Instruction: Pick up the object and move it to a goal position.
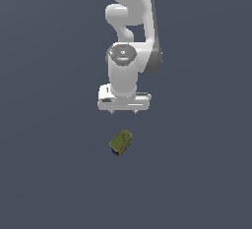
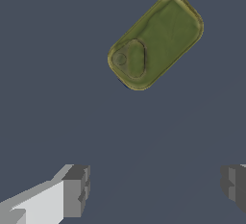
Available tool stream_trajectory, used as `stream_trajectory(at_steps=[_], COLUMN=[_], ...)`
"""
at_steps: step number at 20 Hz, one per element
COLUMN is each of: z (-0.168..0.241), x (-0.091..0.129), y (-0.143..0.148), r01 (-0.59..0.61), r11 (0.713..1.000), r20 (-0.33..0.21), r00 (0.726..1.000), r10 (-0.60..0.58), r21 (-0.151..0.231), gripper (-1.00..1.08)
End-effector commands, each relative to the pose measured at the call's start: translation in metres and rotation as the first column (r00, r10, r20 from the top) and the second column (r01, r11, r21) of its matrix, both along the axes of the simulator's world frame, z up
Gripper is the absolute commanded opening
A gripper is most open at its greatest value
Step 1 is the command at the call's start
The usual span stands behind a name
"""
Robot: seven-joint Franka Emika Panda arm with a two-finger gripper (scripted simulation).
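Observation:
The object [image 1: 120, 141] is a small olive-green boxy can with rounded corners and a yellow and dark-blue lower edge, lying flat on the dark floor. In the wrist view the object [image 2: 154, 41] lies at a slant, showing a pull-tab shape on its flat olive face. My white gripper [image 1: 124, 110] hangs above and behind it, pointing down, not touching it. Its fingers [image 2: 76, 190] stand wide apart, open, with nothing between them; the gripper [image 2: 153, 187] is offset from the can.
The white arm [image 1: 130, 36] rises behind the gripper. A plain dark grey-blue floor [image 1: 49, 174] spreads all around, with no other objects showing.

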State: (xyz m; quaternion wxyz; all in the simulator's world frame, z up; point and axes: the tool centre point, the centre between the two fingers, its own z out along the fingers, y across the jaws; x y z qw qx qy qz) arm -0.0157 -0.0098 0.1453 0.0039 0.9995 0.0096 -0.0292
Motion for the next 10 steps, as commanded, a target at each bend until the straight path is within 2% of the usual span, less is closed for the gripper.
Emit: stream_trajectory(at_steps=[1, 10], z=[0.000, 0.010], x=[0.000, 0.003], y=[0.000, 0.013], r01=[0.000, -0.035], r11=[1.000, 0.999], r20=[0.000, -0.001], r00=[1.000, 0.999], r10=[0.000, 0.035], r21=[0.000, -0.013], gripper=[1.00, 1.00])
